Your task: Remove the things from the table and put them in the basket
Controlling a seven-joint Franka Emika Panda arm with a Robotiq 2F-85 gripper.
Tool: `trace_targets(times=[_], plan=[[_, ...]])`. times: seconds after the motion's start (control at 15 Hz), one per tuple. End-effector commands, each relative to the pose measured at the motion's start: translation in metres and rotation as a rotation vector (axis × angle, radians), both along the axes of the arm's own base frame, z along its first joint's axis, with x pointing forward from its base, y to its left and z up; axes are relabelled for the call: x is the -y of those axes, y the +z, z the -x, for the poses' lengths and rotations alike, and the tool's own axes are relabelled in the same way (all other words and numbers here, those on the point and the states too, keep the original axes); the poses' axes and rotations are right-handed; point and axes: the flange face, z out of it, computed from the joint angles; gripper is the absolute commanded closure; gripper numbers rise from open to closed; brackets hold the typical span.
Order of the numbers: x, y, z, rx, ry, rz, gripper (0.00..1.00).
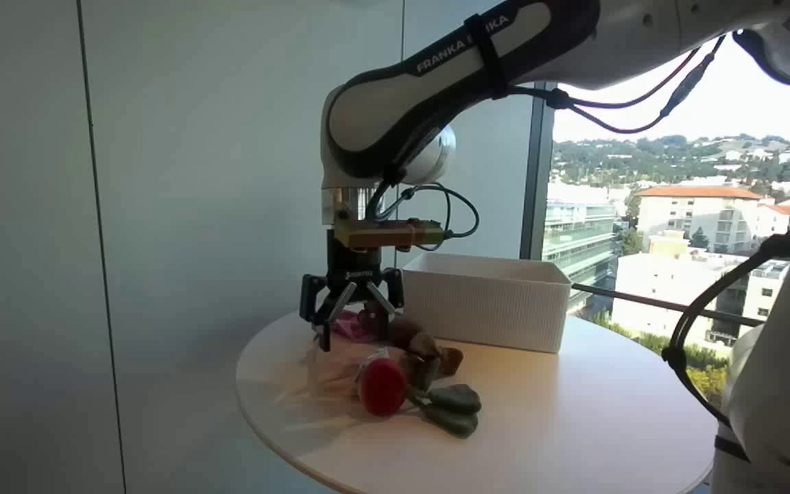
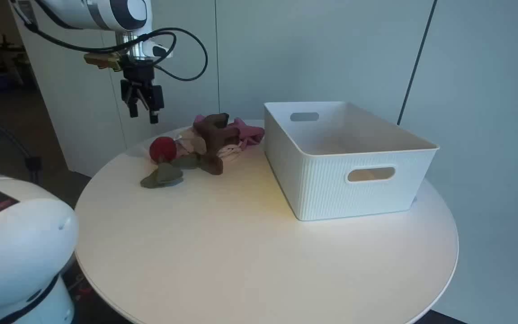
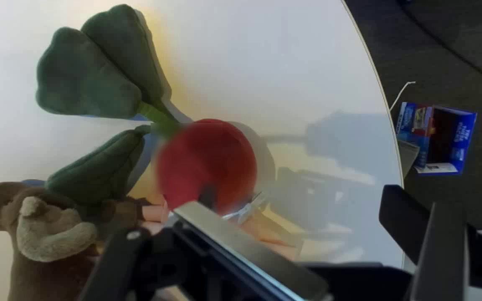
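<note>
A plush radish with a red ball (image 1: 382, 387) and green leaves lies on the round white table (image 1: 539, 425); its ball also shows in the wrist view (image 3: 224, 154). A brown plush toy (image 2: 216, 137) lies against it. A pink cloth-like item (image 2: 250, 132) and a pale peach item (image 3: 272, 234) lie among them, partly hidden. The white basket (image 2: 353, 193) stands beside the pile, and its visible inside holds nothing. My gripper (image 1: 352, 336) is open and empty, pointing down above the pile's far side; its fingers also show apart in an exterior view (image 2: 144, 116).
The basket's high ribbed walls rise close to the pile. A wall panel (image 1: 230, 171) stands behind the table, and a window is on one side. In the wrist view, a blue box (image 3: 437, 140) lies on the dark floor beyond the table edge.
</note>
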Motion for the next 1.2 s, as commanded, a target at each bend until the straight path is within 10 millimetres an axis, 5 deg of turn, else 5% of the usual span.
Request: trace_targets(times=[0.0, 0.4, 0.53, 0.8, 1.13], plan=[[0.0, 0.002, -0.001, 0.003, 0.0, -0.001, 0.0], [0.0, 0.008, -0.001, 0.013, -0.013, 0.02, 0.0], [0.015, 0.028, 0.006, 0.074, -0.095, 0.127, 0.0], [0.07, 0.051, 0.01, 0.102, -0.274, 0.256, 0.0], [0.138, 0.022, -0.031, 0.144, -0.377, 0.303, 0.0]])
